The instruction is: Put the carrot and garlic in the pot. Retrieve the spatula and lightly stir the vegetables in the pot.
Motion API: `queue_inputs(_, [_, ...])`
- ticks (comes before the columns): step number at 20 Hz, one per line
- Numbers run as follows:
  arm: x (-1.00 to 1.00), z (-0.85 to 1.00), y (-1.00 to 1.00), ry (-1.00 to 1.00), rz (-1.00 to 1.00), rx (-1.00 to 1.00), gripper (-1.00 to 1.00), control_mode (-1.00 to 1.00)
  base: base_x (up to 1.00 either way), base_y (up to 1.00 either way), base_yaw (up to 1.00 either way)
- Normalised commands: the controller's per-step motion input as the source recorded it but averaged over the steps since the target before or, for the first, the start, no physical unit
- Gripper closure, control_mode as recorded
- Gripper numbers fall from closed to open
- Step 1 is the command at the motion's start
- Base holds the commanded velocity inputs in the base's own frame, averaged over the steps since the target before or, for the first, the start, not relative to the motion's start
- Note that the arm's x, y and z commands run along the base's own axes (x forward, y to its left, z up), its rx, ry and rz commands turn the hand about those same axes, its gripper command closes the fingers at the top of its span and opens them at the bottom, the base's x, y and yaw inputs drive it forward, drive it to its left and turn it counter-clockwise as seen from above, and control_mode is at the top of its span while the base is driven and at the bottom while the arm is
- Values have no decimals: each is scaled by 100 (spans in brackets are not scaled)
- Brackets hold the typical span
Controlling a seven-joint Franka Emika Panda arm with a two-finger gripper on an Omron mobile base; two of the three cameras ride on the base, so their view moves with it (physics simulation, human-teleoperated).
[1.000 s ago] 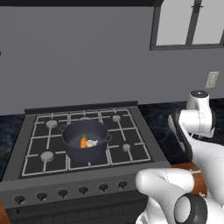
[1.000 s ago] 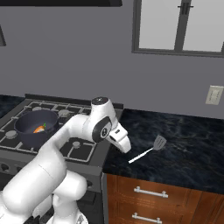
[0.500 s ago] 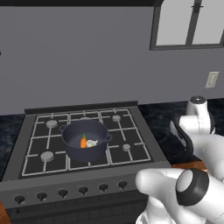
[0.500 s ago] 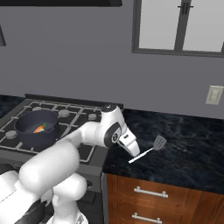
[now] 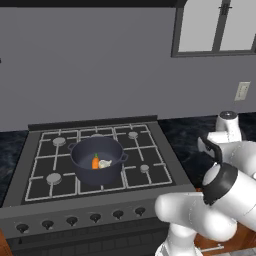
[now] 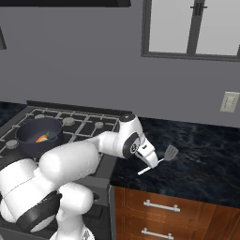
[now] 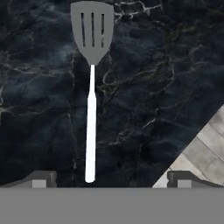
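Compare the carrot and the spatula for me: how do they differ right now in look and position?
The carrot is small, stubby and orange; the spatula is long and slim, with a slotted dark grey blade and pale handle. The carrot sits inside the pot on the stove beside the garlic; the spatula lies flat on the dark marble counter, alone. Neither is gripped; the open gripper hovers over the spatula's handle.

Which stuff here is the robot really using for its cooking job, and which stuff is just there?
For the job:
pot on the stove
carrot inside the pot
garlic inside the pot
spatula lying on the counter
gripper, open above the spatula's handle

Just there:
stove
dark marble counter
window
wall outlet
wooden drawers
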Motion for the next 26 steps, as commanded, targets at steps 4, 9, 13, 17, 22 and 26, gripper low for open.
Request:
queue_inputs(4, [30, -17, -9, 0, 0, 3, -100, -100, 0, 0, 0])
queue_inputs(9, [21, -20, -3, 2, 0, 5, -100, -100, 0, 0, 0])
queue_inputs(13, [8, -17, -7, 0, 0, 6, -100, -100, 0, 0, 0])
queue_inputs(17, [0, -18, -3, 1, 0, 3, -100, -100, 0, 0, 0])
queue_inputs(22, [0, -18, 0, 1, 0, 1, -100, -100, 0, 0, 0])
queue_inputs(26, [2, -18, 0, 2, 0, 0, -100, -100, 0, 0, 0])
